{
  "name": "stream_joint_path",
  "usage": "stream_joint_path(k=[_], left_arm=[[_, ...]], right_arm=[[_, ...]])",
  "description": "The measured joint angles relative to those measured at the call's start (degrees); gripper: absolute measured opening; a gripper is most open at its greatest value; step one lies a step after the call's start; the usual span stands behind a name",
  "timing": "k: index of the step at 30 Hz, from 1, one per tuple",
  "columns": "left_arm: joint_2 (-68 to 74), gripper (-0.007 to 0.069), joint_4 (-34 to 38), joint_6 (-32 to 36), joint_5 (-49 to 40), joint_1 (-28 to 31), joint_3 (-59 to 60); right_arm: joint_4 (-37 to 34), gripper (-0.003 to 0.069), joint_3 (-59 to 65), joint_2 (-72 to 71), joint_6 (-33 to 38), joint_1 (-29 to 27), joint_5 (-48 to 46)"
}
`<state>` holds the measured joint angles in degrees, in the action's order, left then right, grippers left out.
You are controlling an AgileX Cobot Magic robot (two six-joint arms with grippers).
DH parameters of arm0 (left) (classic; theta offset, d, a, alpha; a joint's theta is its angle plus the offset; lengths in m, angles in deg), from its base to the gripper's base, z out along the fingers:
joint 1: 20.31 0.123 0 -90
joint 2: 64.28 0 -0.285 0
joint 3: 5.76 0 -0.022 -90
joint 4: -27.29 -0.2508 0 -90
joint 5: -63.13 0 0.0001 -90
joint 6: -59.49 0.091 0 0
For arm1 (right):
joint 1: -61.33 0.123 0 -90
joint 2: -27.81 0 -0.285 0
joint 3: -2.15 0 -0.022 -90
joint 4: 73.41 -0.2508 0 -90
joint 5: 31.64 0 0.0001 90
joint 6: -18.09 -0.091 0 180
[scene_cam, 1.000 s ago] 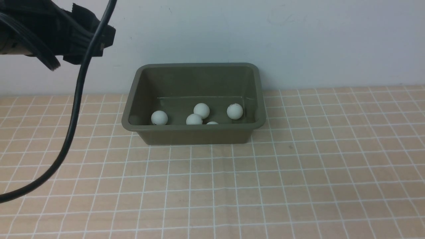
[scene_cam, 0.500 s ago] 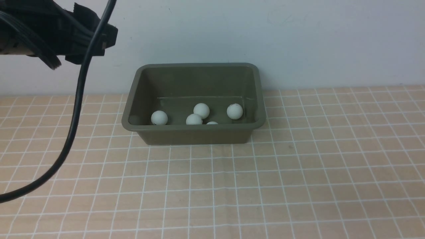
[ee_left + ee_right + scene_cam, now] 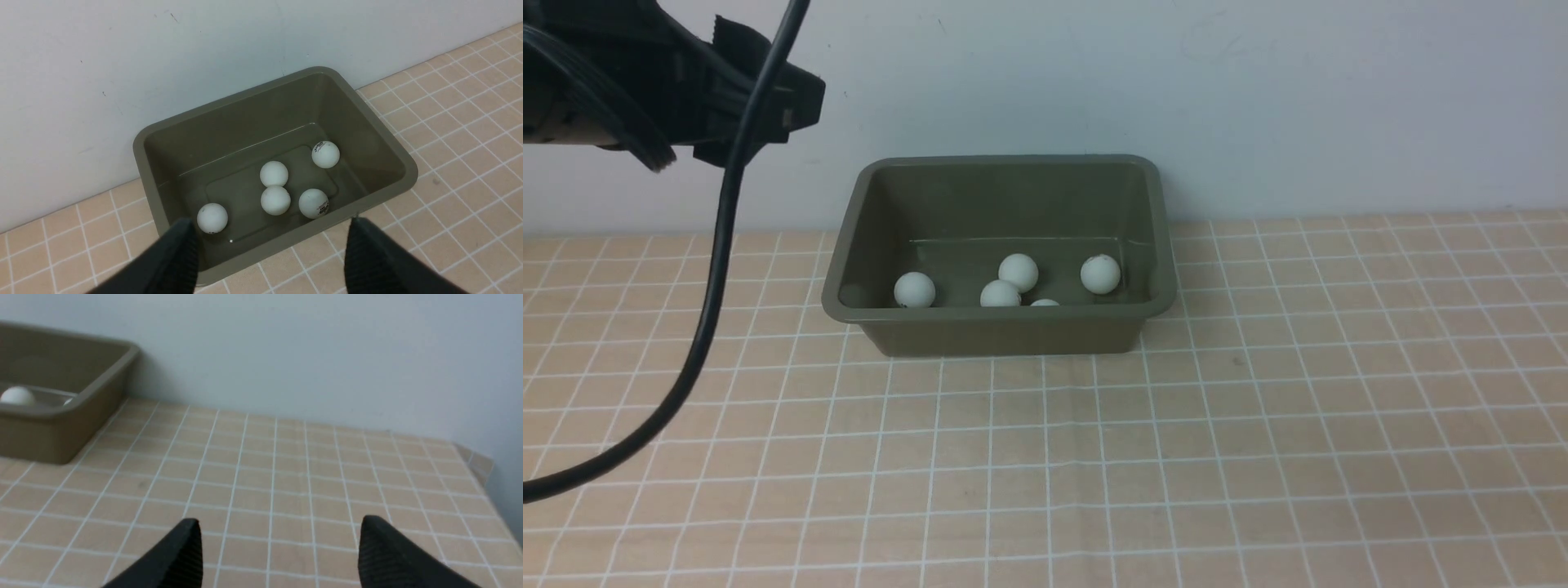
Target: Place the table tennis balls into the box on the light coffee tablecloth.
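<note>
**Both jaws standing spread**

Five white matte table tennis balls [image 3: 276, 200] are lying inside the olive-green plastic box [image 3: 245, 118], which is sitting on the tan white-gridded tablecloth [image 3: 1258, 408]. The left gripper [image 3: 271, 222] and right gripper [image 3: 280, 520] are holding their jaws spread.

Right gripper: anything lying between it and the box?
Nothing. In the right wrist view, only bare checked tablecloth runs from the open right gripper to the box.
</note>
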<state>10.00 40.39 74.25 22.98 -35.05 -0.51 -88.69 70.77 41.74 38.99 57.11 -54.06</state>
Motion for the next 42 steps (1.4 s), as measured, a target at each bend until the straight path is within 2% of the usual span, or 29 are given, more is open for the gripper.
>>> stream_joint_path(k=[8, 18, 24, 30, 42], left_arm=[[0.0, 0.0403, 0.1, 0.0, -0.2, 0.0, 0.0], [0.0, 0.0403, 0.1, 0.0, -1.1, 0.0, 0.0], [0.0, 0.0403, 0.1, 0.1, -1.7, 0.0, 0.0], [0.0, 0.0403, 0.4, 1.5, -1.6, 0.0, 0.0], [0.0, 0.0403, 0.9, 1.6, -1.6, 0.0, 0.0]], right_arm=[[0.1, 0.0468, 3.7, -2.4, 0.0, 0.0, -0.1], [0.1, 0.0468, 7.1, -5.9, 0.0, 0.0, -5.4], [-2.8, 0.0468, 7.1, -6.7, 0.0, 1.4, -5.8], [-1.8, 0.0468, 7.2, -6.7, 0.0, 4.5, -6.1], [-1.4, 0.0468, 9.5, -6.7, 0.0, 4.6, -3.4]])
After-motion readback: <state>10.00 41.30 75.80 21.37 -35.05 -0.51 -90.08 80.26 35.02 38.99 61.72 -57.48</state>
